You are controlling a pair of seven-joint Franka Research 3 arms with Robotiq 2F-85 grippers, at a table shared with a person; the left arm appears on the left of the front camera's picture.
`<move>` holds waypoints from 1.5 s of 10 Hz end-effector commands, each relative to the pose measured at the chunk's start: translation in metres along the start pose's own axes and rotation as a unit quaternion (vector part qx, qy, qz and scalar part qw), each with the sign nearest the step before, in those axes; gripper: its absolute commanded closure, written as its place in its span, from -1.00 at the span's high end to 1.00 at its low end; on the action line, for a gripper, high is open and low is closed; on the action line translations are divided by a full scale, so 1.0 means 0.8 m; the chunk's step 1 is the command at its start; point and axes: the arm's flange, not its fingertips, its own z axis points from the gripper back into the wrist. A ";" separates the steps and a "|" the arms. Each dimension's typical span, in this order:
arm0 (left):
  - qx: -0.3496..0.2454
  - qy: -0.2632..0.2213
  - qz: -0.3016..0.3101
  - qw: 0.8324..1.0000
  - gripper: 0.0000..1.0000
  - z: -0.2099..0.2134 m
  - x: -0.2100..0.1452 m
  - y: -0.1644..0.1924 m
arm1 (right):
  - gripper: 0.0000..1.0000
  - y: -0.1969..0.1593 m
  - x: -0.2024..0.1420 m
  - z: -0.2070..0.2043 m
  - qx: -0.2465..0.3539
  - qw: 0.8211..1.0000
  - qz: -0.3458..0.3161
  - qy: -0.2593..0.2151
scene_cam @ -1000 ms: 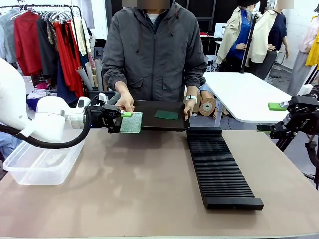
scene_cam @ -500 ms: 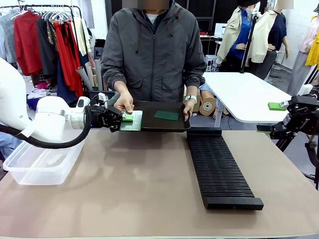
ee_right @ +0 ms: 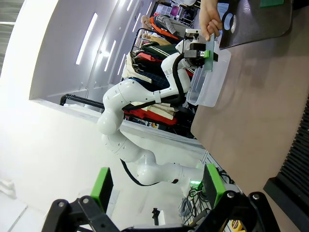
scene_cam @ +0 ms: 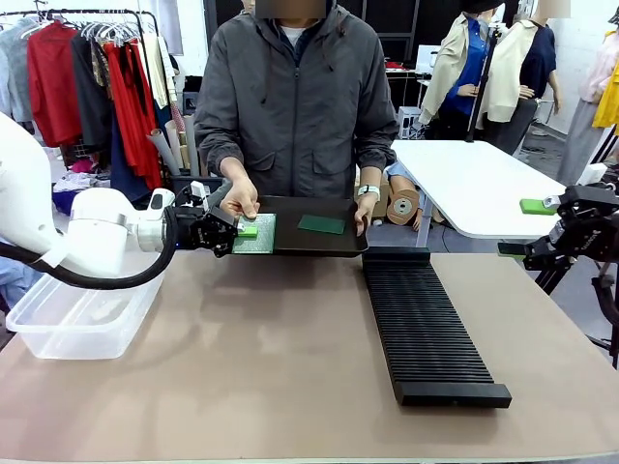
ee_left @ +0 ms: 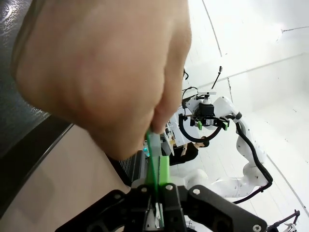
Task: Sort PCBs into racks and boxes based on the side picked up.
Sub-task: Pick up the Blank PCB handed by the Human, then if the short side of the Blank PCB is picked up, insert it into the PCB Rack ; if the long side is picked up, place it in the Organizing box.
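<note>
**A:** Where is the left end effector (scene_cam: 239,232)?

**B:** At the left end of the black tray (scene_cam: 290,244), reaching in from that side. Its green pads (ee_left: 164,170) are pressed together on a pale PCB (scene_cam: 259,235), pinching the board by its left edge. From the wrist camera the board shows edge-on, rising straight up between the pads.

**A:** Is the board lying on the tray?

**B:** It sits over the tray's left end, close to flat. I cannot tell whether it rests on the tray surface or is lifted just off it.

**A:** And the person?

**B:** One hand (scene_cam: 242,200) is on the same board, fingers closed on it right beside the pads. The other hand (scene_cam: 366,206) grips the tray's right rim.

**A:** Anything else on the tray?

**B:** A dark green PCB (scene_cam: 322,224), lying flat toward the tray's right half, well apart from the pale one.

**A:** The rack and the box?

**B:** The black ribbed rack (scene_cam: 426,329) starts just at the tray's near right corner and runs along the counter (scene_cam: 261,367) toward the robot. I see no boards in its slots. The clear plastic tub (scene_cam: 82,319) stands to the tray's left and nearer the robot, under the left arm.

**A:** The right end effector (scene_cam: 525,228)?

**B:** Well off to the tray's right, past the rack, in the air. Its fingers are spread wide with nothing between them.
</note>
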 end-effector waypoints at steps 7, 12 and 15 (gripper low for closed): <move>-0.001 0.000 -0.001 1.000 -1.00 -0.001 0.001 -0.002 | 1.00 0.003 -0.001 0.001 0.004 1.000 0.001 0.000; -0.001 0.000 -0.001 1.000 -1.00 -0.001 0.001 -0.002 | 1.00 0.003 -0.001 0.001 0.004 1.000 0.001 0.000; -0.001 0.000 -0.001 1.000 -1.00 -0.001 0.001 -0.002 | 1.00 0.003 -0.001 0.001 0.004 1.000 0.001 0.000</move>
